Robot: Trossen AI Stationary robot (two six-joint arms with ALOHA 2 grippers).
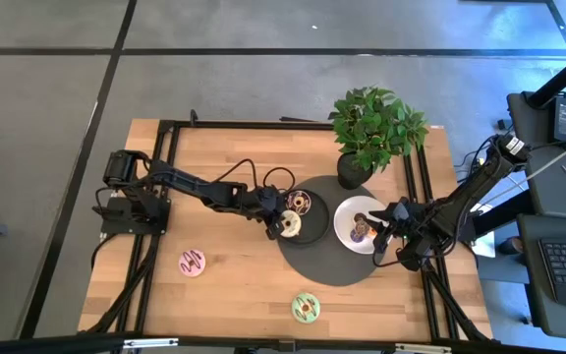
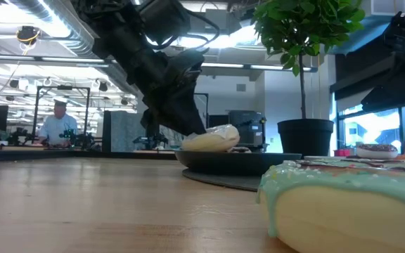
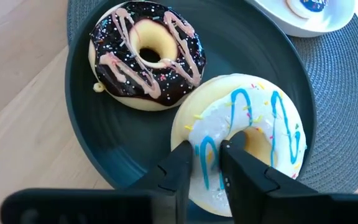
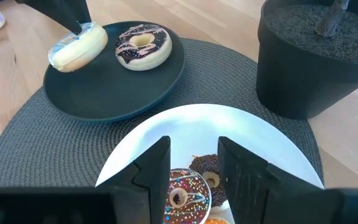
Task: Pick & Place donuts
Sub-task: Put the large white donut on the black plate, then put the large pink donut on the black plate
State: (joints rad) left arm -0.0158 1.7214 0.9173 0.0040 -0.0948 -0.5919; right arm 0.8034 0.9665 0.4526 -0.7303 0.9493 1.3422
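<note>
My left gripper (image 3: 204, 152) (image 1: 279, 225) is over the black plate (image 1: 314, 232) and is shut on a white-iced donut with blue squiggles (image 3: 253, 118). A brown-iced donut with pink stripes (image 3: 146, 55) lies flat on the same plate. My right gripper (image 4: 194, 146) (image 1: 386, 241) hangs open above the white plate (image 4: 272, 146). Its fingers stand on either side of two dark sprinkled donuts (image 4: 185, 190) lying there, touching nothing. A pink donut (image 1: 193, 263) and a green one (image 1: 306, 308) lie on the bare wood. My left gripper pinches the white donut's ring wall (image 3: 209, 163) on the side facing the arm. One finger (image 3: 180, 168) is outside the ring and the other (image 3: 235, 167) is at the hole's edge. The fingers slant down from the table's left. The donut is tilted, its lower edge (image 4: 67, 62) on the black plate.
Both plates sit on a round dark woven mat (image 1: 337, 270). A potted plant (image 1: 371, 128) stands just beyond the white plate, its black pot (image 4: 316, 56) close to my right gripper. In the low view the green donut (image 2: 350, 204) fills the foreground. A person shows far behind.
</note>
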